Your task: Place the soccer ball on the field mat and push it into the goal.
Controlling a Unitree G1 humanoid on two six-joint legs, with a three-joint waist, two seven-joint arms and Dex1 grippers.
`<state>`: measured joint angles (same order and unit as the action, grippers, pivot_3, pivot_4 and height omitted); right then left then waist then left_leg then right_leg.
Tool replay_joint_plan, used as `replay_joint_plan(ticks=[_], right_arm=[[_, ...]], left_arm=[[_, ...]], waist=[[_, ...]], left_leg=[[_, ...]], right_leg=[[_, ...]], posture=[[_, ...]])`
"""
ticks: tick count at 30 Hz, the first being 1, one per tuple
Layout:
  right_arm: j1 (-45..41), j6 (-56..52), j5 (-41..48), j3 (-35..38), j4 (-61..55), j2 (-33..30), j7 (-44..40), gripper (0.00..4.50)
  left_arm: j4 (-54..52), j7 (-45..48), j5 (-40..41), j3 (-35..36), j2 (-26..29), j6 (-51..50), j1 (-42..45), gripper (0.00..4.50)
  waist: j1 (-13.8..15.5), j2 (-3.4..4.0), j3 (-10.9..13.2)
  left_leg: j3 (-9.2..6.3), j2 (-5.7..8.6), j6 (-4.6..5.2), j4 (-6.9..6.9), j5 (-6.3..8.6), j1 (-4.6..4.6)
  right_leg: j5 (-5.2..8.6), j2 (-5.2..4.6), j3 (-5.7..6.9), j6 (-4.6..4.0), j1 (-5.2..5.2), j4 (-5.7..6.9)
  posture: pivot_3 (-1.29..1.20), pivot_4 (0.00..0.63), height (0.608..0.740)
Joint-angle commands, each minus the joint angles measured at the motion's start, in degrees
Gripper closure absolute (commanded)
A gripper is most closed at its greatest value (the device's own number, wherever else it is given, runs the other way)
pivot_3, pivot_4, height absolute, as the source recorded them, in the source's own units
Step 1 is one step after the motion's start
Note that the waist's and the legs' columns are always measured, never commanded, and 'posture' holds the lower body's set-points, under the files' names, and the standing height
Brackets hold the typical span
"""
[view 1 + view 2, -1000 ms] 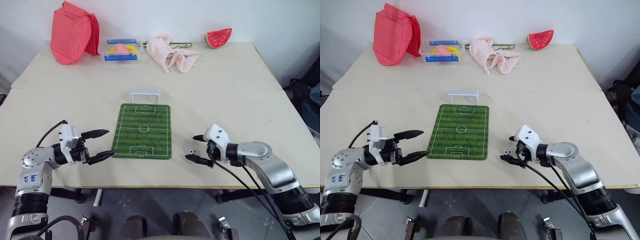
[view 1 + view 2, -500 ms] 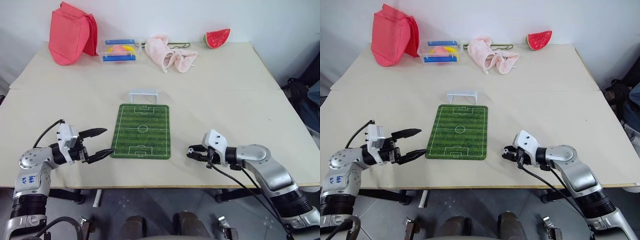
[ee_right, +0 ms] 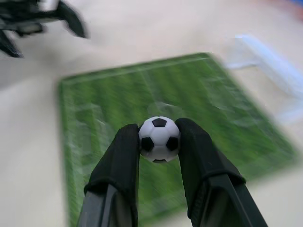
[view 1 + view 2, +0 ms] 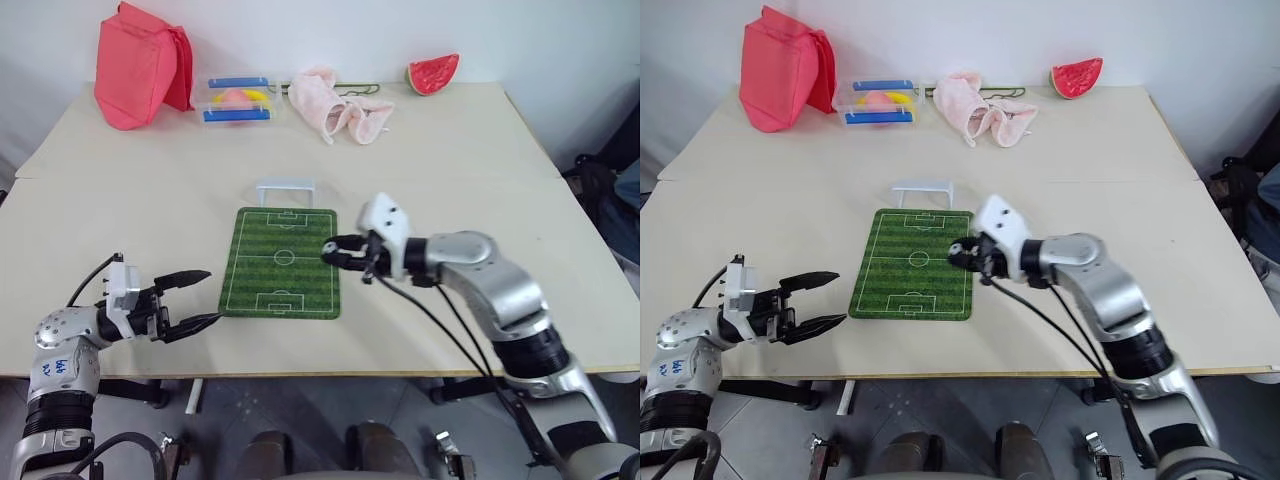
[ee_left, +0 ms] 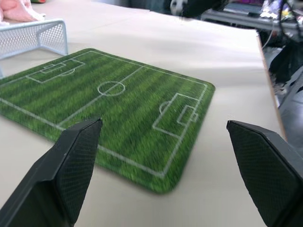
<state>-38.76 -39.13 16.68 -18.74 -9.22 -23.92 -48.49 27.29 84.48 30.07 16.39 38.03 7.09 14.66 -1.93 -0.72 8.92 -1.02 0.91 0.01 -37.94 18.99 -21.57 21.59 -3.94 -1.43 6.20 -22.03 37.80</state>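
The right gripper (image 3: 159, 142) holds the small white soccer ball with black patches (image 3: 159, 139) clenched between the tips of its two black jaws. The ball is carried in the air above the right edge of the flat green striped field mat with white pitch lines (image 4: 281, 262), apparently not touching it. The mat lies flat on the beige bench (image 4: 470, 180). The low white rectangular goal frame (image 4: 286, 188) stands on the bench just beyond the mat's far short edge. The left gripper (image 4: 196, 299) hovers near the mat's near-left corner with its jaws released and spread apart, grasping nothing. At the far edge of the bench lie a red fabric bag (image 4: 140, 63), a crumpled pink cloth (image 4: 335, 103) and a watermelon-slice toy (image 4: 433, 73).
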Motion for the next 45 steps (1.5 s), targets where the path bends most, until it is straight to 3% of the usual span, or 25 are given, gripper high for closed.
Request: replay_joint_plan(ticks=[1,6,12,36,41,45], right_arm=[[-1.98,2.01,-3.32,-4.6,3.39,2.46,-0.14,3.66],[-3.17,5.68,-6.28,-8.88,8.66,6.92,-0.81,3.66],[-4.92,9.94,-9.59,-11.33,16.42,11.27,-1.28,3.66],[-6.2,14.28,-14.01,-11.17,22.33,14.95,-5.61,3.66],[-6.06,14.96,-14.27,-10.73,22.29,15.1,-5.66,2.05],[-6.15,14.67,-14.16,-10.54,21.94,15.13,-6.04,2.05]], left_arm=[[1.96,3.56,1.48,2.32,0.55,3.71,-1.02,0.0],[3.4,6.91,3.01,3.46,1.26,5.07,-1.86,0.0],[1.93,5.24,3.36,3.99,1.79,5.45,-3.17,0.0],[2.2,1.65,2.05,3.07,0.63,5.43,-0.63,0.0],[2.8,1.26,1.65,2.99,0.25,5.56,0.27,0.0],[3.04,1.0,1.42,2.98,-0.05,5.51,0.9,0.0]], waist=[[0.01,0.0,0.0],[-0.05,0.0,0.0],[-1.04,-0.01,0.0],[-1.65,0.0,0.0],[-1.59,0.0,0.0],[-1.62,0.0,0.0]], left_leg=[[0.0,0.05,0.01,-0.01,0.0,-0.03],[-0.02,0.22,0.08,-0.08,0.04,-0.09],[-0.04,0.23,0.07,-0.12,0.03,-0.08],[-0.05,0.22,0.05,-0.14,0.02,-0.08],[-0.05,0.23,0.05,-0.15,0.02,-0.08],[-0.05,0.23,0.05,-0.14,0.02,-0.08]], right_leg=[[0.0,-0.07,0.08,0.0,-0.03,0.02],[-0.01,-0.58,1.13,-0.02,-0.1,0.12],[-0.01,-0.59,1.27,-0.02,-0.07,0.14],[-0.02,-0.6,1.33,-0.03,-0.11,0.21],[-0.02,-0.6,1.33,-0.03,-0.1,0.21],[-0.02,-0.6,1.34,-0.03,-0.11,0.21]], posture=[[0.0,0.15,0.74],[0.0,0.15,0.74],[0.0,0.15,0.74],[0.0,0.15,0.74],[0.0,0.15,0.74],[0.0,0.15,0.74]])
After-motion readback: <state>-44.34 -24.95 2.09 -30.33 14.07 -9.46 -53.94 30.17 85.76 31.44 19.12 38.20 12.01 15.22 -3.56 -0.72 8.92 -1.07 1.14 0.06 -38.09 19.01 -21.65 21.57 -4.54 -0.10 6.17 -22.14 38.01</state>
